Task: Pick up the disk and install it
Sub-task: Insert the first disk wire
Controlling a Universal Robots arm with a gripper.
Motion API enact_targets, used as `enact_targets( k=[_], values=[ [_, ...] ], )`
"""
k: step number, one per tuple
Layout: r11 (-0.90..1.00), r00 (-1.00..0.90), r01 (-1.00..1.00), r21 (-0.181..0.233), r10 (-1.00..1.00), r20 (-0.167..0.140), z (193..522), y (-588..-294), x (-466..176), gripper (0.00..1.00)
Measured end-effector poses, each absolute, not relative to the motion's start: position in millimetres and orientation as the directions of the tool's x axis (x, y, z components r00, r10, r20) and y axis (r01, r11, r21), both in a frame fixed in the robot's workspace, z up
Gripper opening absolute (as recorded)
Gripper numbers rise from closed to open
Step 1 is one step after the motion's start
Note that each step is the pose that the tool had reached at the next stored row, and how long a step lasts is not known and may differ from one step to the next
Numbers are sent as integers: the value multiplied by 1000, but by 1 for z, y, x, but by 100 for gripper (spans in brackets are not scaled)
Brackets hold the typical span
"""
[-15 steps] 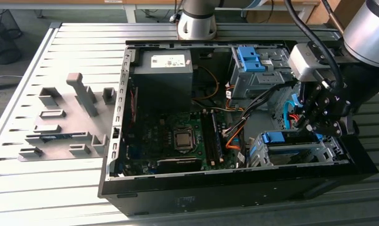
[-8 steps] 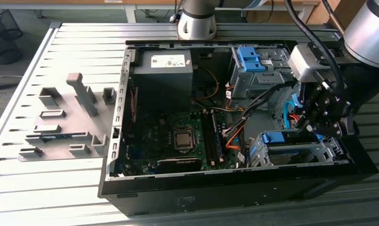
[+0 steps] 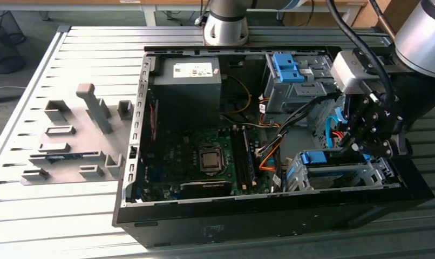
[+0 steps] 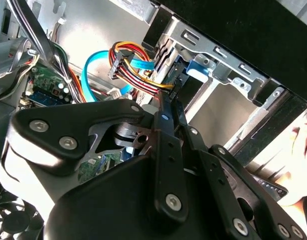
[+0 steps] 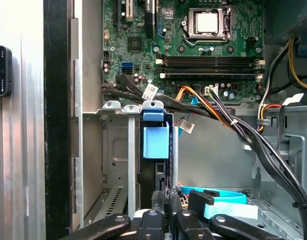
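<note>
The disk (image 3: 323, 158) stands edge-on in a slot of the metal drive cage (image 3: 347, 178) at the case's front corner, on the exterior view's right. Its blue rail (image 5: 156, 140) faces up, also seen as blue plastic (image 4: 196, 70) in the second wrist view. My gripper (image 3: 354, 144) hangs just behind the disk's end, inside the case. Its black fingers (image 4: 166, 165) run close together to a nearly shut tip (image 5: 166, 200) right at the disk's dark end. Something thin seems held between them.
The open computer case holds a motherboard (image 3: 203, 156), a dark grey box (image 3: 187, 89) and an upper cage with a blue latch (image 3: 286, 67). Cable bundles (image 5: 233, 122) cross beside the cage. Grey fixtures (image 3: 73, 140) sit on the slatted table. A hand (image 4: 298, 160) shows outside the case.
</note>
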State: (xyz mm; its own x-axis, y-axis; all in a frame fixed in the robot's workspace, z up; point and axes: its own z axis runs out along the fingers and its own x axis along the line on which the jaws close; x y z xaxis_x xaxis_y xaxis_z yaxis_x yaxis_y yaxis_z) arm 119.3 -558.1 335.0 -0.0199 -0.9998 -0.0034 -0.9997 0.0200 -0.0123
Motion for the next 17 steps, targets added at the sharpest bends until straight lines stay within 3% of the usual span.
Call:
enact_targets(
  k=[17],
  values=[
    [22,-22,-1000,-12,-1000,-3,329,-558,119,16]
  ],
)
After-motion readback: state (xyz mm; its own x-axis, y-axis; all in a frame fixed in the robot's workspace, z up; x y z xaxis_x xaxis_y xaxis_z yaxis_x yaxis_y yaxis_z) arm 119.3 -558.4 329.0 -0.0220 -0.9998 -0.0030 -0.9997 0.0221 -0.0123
